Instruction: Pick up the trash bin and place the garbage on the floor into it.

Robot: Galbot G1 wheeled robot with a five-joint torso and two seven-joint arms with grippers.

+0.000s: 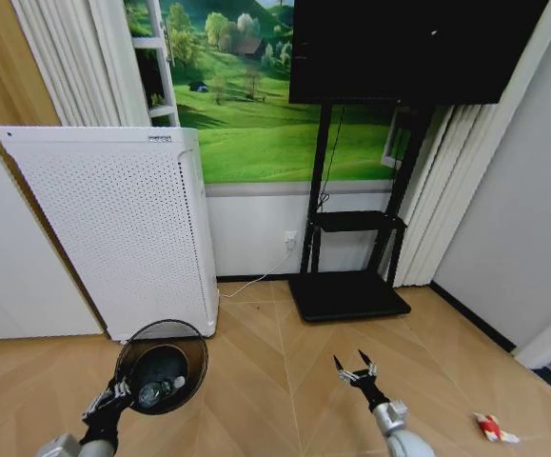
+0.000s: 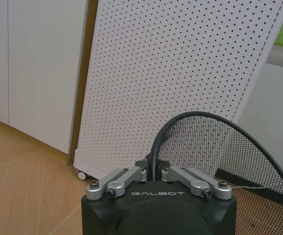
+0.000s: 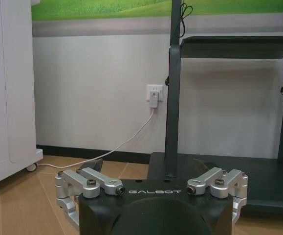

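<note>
The left hand (image 1: 115, 393) sits low at the robot's left side in the head view, pinched onto the near rim of the trash bin (image 1: 161, 365), which it holds off the wooden floor (image 1: 265, 381) with the opening tipped up toward the camera. Through that opening the head view shows a clear plastic bottle (image 1: 161, 390) lying inside against the mesh, something the wrist camera does not reveal. The left wrist view gives the grip itself: the fingers (image 2: 131, 175) are drawn in narrow on the black rim wire of the trash bin (image 2: 219, 142), and the mesh wall spreads out past them. Just behind the bin in that view stands the white perforated appliance (image 2: 180, 63), with one of its small casters on the floor beneath it.

The right hand (image 1: 355, 371) hovers over bare floor at the robot's right, its fingers spread wide and holding nothing. The right wrist view confirms the wide spread, with both finger linkages swung apart, and it looks toward the black TV stand (image 3: 173, 98), its base plate on the floor, and a wall socket (image 3: 154, 93) with a white cable running down along the skirting.

A crumpled red-and-white wrapper (image 1: 495, 428) lies on the floor well to the right of the right hand, near the wall. The head view also takes in the dark screen (image 1: 408, 48) on top of the stand and the green landscape mural (image 1: 256, 105) behind it.
</note>
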